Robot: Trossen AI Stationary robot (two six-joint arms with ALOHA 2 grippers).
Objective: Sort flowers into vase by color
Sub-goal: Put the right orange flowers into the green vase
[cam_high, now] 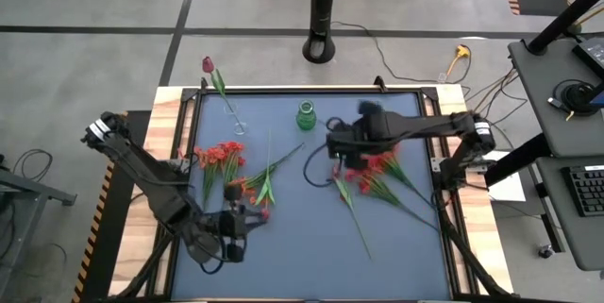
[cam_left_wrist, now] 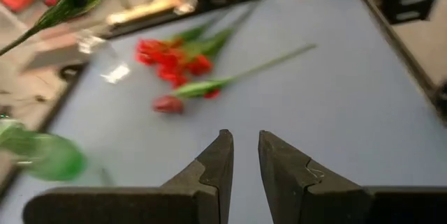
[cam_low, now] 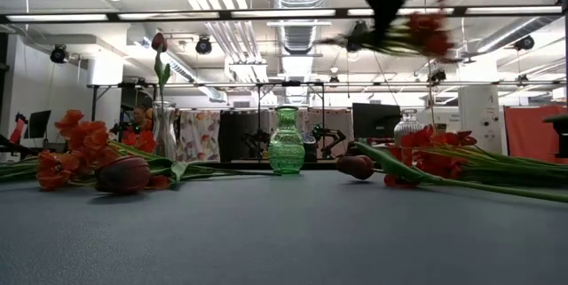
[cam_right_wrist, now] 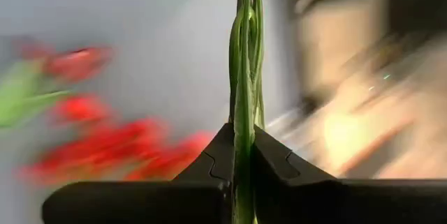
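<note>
My right gripper (cam_high: 338, 152) is up above the table's middle, shut on a red-bloomed flower (cam_low: 424, 33) that shows high in the low view. A green glass vase (cam_high: 306, 115) stands near the far edge. To its left a clear vase (cam_high: 236, 122) holds one maroon tulip (cam_high: 208, 64) by its stem. Orange-red flowers (cam_high: 221, 157) lie left of centre and red ones (cam_high: 379, 178) lie right of centre, all flat on the mat. My left gripper (cam_left_wrist: 244, 151) hovers near the near edge (cam_high: 232, 224), open by a narrow gap, touching nothing. My right gripper pinches the flower's thin green stem (cam_right_wrist: 243, 102) between its two fingers, which come from above and point down (cam_low: 386, 5). The stem lies across the fingers, about level. The flower is lifted clear of the table, its red bloom (cam_low: 430, 36) out to one side.
The blue mat (cam_high: 406, 256) has a dark raised frame around it. Maroon tulip buds (cam_low: 124, 175) (cam_low: 357, 167) lie among the stems on the table. One long stem (cam_high: 354, 220) reaches toward the near edge. Bare mat lies near the front right.
</note>
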